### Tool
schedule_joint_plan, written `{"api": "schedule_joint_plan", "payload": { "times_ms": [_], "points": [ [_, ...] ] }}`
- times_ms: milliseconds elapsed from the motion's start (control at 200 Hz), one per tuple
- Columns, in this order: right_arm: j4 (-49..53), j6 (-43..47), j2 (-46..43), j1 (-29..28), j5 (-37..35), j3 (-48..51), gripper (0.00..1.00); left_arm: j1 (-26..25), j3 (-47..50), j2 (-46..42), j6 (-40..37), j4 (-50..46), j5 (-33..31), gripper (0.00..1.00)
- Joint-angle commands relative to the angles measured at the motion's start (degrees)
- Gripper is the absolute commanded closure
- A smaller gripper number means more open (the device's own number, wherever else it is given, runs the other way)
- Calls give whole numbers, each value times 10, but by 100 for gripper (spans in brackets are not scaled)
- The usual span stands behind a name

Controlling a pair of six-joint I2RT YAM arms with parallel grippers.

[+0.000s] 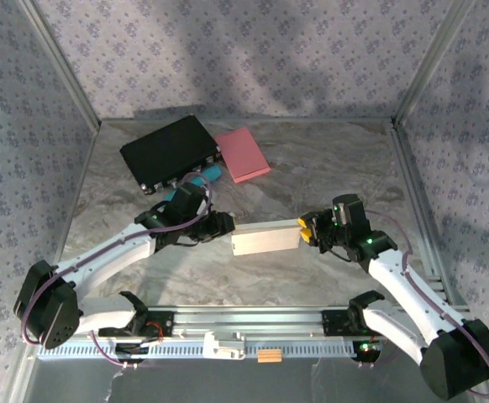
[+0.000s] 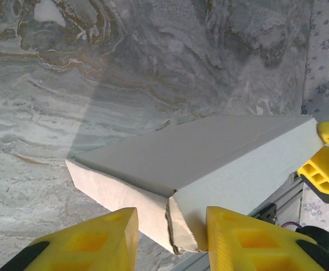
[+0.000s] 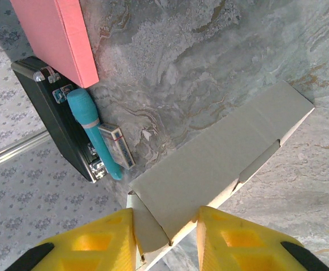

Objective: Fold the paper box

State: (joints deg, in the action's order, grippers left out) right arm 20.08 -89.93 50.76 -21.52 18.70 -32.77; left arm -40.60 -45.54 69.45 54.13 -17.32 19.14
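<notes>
Between the two arms at mid-table, the paper box [image 1: 265, 239] hangs with its long axis running side to side above the marbled table [image 1: 328, 159], its right end a touch farther from the arm bases than its left. Each arm has one end. The right gripper [image 1: 305, 228] is clamped part-way closed on the box's right end, and its wrist view shows the yellow fingers [image 3: 96, 243] pressed against both sides of the grey card [image 3: 221, 152], the flaps and slots trailing away from the claw. The left gripper [image 1: 226, 225] straddles the opposite end: from its wrist camera a torn corner of the box [image 2: 210, 147] sits between the jaws, touching one finger [image 2: 249, 237], with a sliver of daylight at the other, so whether it has a firm hold cannot be told. The box hangs clear of the table. Any fold, by this reading, turns on that end-to-end line between the claws. A black case [image 1: 170, 151] and a pink box [image 1: 243, 154] sit side by side at the back.
</notes>
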Motion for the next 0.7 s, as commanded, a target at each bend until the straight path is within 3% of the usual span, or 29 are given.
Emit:
{"api": "schedule_joint_plan", "payload": {
  "times_ms": [0,365,695],
  "points": [
    [57,10,11,-5,-17,10,68,2,3,2,-1,7,13,63],
    [60,12,15,-5,-17,8,68,2,19,0,-9,4,11,64],
    [67,17,22,-4,-16,-2,68,2,43,2,-28,1,13,70]
  ]
}}
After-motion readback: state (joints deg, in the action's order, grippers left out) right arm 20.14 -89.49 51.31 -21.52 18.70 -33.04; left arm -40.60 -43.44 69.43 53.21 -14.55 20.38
